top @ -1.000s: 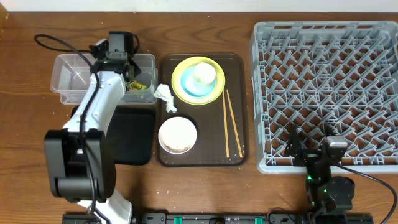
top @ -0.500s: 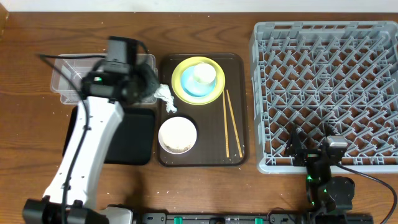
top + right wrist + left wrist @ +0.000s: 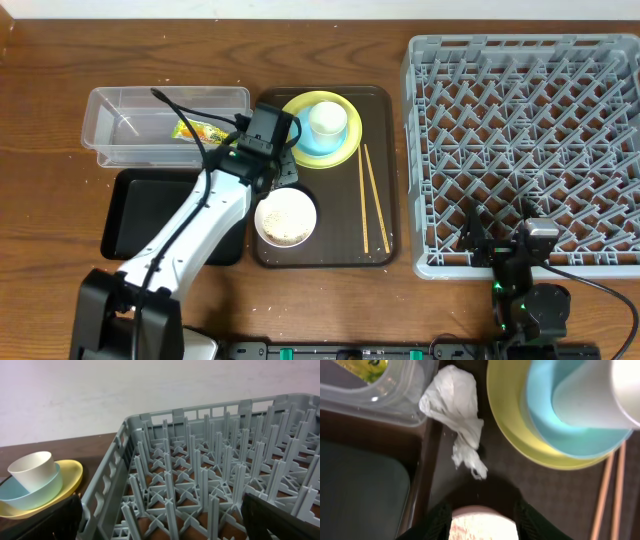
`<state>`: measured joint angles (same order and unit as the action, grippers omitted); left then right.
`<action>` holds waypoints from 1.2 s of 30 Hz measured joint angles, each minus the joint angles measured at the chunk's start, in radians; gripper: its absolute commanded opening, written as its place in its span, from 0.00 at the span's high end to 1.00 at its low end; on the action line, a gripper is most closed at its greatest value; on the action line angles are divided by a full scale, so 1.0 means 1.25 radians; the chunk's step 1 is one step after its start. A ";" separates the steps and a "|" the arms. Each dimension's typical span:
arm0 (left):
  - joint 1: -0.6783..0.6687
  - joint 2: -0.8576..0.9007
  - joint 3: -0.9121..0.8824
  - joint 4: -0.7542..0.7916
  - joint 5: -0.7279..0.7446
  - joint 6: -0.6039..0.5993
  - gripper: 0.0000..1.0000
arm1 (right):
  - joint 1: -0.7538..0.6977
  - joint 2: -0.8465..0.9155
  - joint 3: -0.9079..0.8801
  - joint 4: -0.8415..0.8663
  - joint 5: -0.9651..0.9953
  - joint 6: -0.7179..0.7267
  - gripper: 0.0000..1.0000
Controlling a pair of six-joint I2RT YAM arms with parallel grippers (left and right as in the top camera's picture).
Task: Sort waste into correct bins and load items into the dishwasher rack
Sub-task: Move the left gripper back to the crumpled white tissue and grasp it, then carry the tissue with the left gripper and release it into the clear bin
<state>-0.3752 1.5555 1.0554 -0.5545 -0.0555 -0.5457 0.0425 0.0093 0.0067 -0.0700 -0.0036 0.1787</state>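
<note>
Well, right of the brown serving tray (image 3: 340, 230) we see the grey dishwasher rack (image 3: 520, 150), and our right gripper (image 3: 165, 516) there gapes empty. Left of the tray, the clear tub (image 3: 130, 120) holds the yellow-green wrapper (image 3: 198, 130). The crumpled tissue (image 3: 455, 415) lies at the tray's left rim. Our left gripper (image 3: 482, 517) hovers over that side, fingers parted, grasping nothing.

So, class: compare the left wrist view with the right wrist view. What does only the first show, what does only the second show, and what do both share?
Only the left wrist: the tissue, the tub corner with the wrapper inside, the black tray, the chopsticks and part of the white bowl. Only the right wrist: the rack. Both: the plate holding the blue bowl, with the cup in it.
</note>
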 measured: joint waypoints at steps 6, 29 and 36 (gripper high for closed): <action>0.000 0.034 -0.011 0.061 -0.014 0.000 0.56 | 0.000 0.000 0.000 0.000 0.000 0.000 0.01; 0.000 0.227 -0.011 0.147 -0.064 -0.003 0.81 | 0.000 0.000 0.000 0.000 0.000 0.000 0.01; 0.000 0.221 -0.011 0.155 -0.063 0.001 0.94 | 0.000 0.000 0.000 0.000 0.000 0.000 0.01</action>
<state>-0.3752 1.8317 1.0416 -0.3607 -0.1341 -0.5442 0.0425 0.0093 0.0067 -0.0700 -0.0040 0.1787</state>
